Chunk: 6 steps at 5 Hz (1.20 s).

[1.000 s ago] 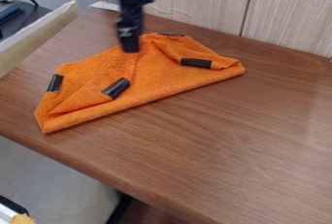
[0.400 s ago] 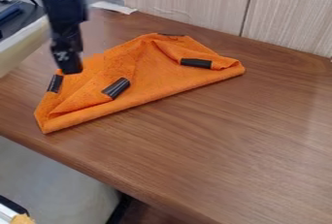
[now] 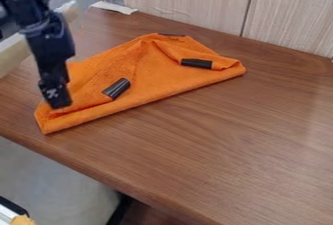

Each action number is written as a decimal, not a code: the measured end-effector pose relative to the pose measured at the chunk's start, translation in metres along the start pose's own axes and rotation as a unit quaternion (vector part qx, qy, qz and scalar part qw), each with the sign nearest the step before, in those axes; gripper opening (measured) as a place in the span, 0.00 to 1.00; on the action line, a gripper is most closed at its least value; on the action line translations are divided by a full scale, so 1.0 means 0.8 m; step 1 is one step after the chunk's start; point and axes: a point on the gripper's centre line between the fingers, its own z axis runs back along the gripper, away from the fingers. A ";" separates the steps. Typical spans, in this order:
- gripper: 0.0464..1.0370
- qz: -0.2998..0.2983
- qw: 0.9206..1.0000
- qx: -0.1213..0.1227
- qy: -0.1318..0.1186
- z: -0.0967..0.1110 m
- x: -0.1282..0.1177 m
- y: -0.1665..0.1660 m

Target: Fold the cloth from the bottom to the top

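The gripper [image 3: 56,103] has moved across the view from over the middle of the cloth's far side to its left end, and down toward the near left corner; the arm [image 3: 48,39] has come with it and now slants in from the upper left. The cloth [image 3: 153,75] lies where it lay, its shape unchanged. It is orange and spreads over the upper left part of the table [image 3: 247,141], with a long, nearly straight folded edge running from the near left corner up to the right corner, and a bulging far side that peaks near the wall [image 3: 189,0]. The gripper hangs in front of the cloth's left end, its tip pointing down, just above that near left corner in the view and left of the middle black patch [image 3: 117,88]. Most of the cloth extends to the right of it. I cannot tell whether the tip touches the cloth or hangs over it, nor whether the gripper is open or closed. Another patch [image 3: 196,63] sits on the folded flap at the right, well apart from the gripper, and a thin dark strip [image 3: 172,35] lies along the far edge. Behind the cloth, a white strip [image 3: 114,8] lies at the table's back edge, beside the wall.
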 end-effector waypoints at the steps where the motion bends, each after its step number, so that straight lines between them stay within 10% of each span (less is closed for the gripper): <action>1: 0.96 0.011 1.000 -0.001 0.014 -0.010 -0.012 -0.008; 2: 0.91 0.018 1.000 0.002 0.021 -0.015 -0.016 -0.011; 4: 0.34 0.005 0.999 0.027 0.045 -0.031 -0.013 -0.013; 6: 0.03 0.003 0.998 0.027 0.056 -0.030 -0.010 -0.010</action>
